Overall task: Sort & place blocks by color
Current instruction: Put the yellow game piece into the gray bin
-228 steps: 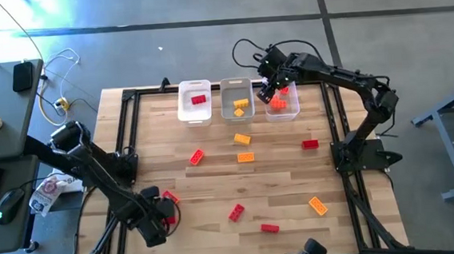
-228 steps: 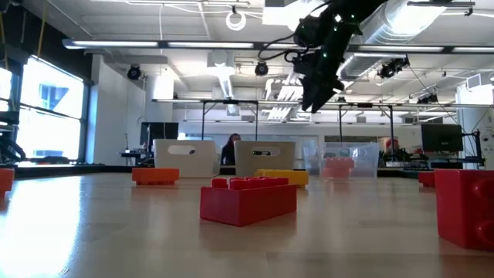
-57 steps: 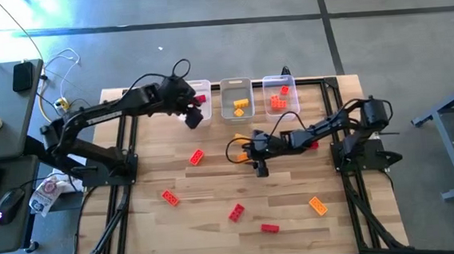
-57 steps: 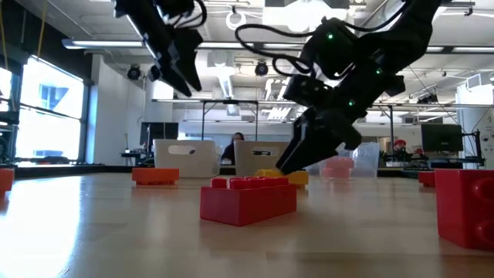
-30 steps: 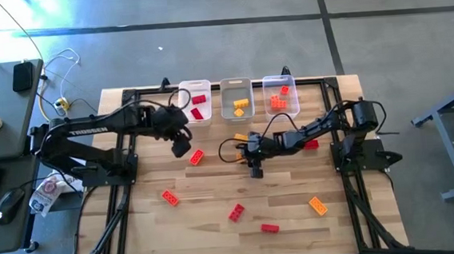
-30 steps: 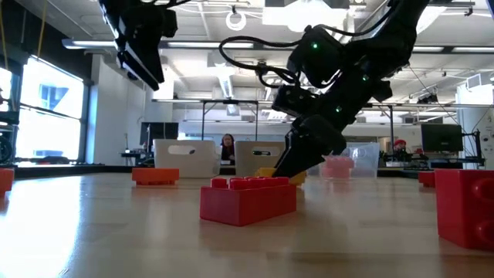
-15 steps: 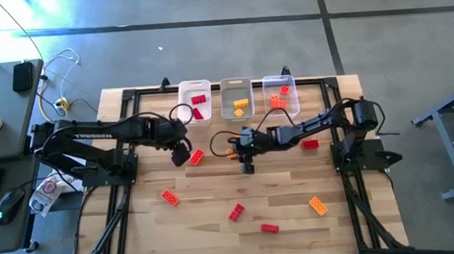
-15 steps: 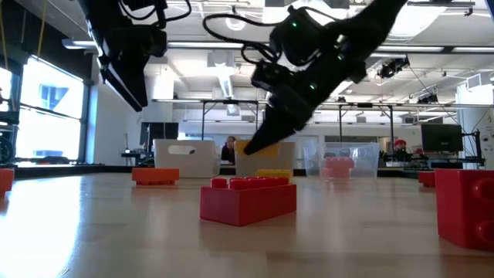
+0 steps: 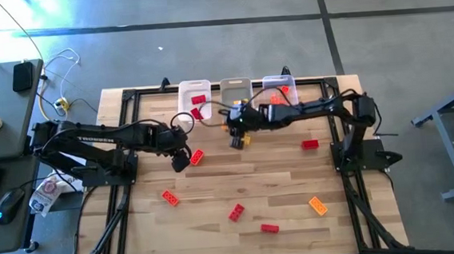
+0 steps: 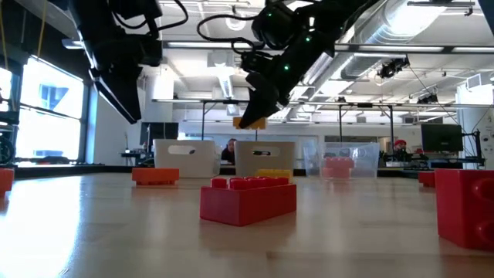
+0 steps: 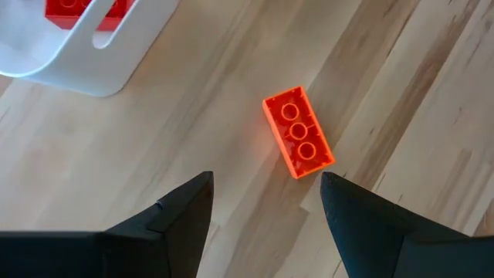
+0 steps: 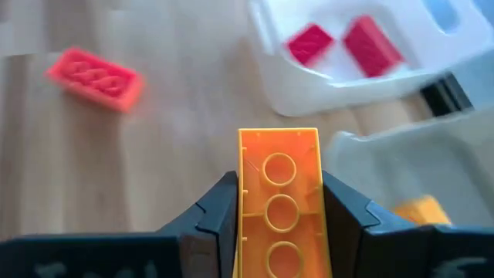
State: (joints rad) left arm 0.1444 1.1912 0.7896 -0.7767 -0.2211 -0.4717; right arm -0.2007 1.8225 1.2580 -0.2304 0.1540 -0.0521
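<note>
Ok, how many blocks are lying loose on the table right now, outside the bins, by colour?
Red to orange-red blocks: 5
Yellow-orange blocks: 2
Total: 7 loose on the table
Not counted: 1 more yellow-orange block, held off the wood in the right gripper.

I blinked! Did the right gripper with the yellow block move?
Yes. The right gripper, shut on the yellow block, has risen and moved toward the middle bin.

Yellow-orange block (image 12: 279,201) between dark fingers (image 12: 212,224), orange-red block (image 11: 299,142) (three studs) on pale wood
</note>
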